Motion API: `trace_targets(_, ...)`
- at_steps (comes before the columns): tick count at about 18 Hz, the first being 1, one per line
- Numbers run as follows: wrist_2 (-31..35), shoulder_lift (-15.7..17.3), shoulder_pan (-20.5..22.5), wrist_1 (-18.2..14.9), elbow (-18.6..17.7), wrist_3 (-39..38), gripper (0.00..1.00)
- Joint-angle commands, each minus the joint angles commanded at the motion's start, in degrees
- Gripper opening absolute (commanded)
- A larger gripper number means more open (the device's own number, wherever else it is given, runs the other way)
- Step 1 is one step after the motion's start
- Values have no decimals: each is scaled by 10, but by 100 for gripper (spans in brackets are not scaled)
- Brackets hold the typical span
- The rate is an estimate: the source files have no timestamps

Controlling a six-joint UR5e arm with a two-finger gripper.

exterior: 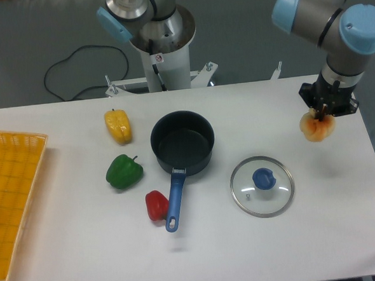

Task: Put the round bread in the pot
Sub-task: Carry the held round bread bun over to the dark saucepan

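Observation:
The round bread [317,127], a pale tan bun with orange-brown glaze, hangs in my gripper [321,114] above the right end of the white table. The gripper is shut on its top and the fingers are mostly hidden by the black wrist body. The pot [182,143], dark navy-black with a long blue handle [174,199] pointing toward the front, stands near the table's middle, well to the left of the gripper. Nothing shows inside the pot.
A round glass lid [262,185] with a blue knob lies right of the pot. A yellow pepper [118,126], green pepper [124,172] and red pepper [156,205] lie left of the pot. A yellow basket [12,189] sits at the left edge. The robot base [164,46] stands behind.

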Motion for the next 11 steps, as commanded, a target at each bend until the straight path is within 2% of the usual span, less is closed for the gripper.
trace_targets(5,-4,1,-7,3,-14,-1,0)
trace_targets(11,-21,49,-36,6,-61,-27,0)
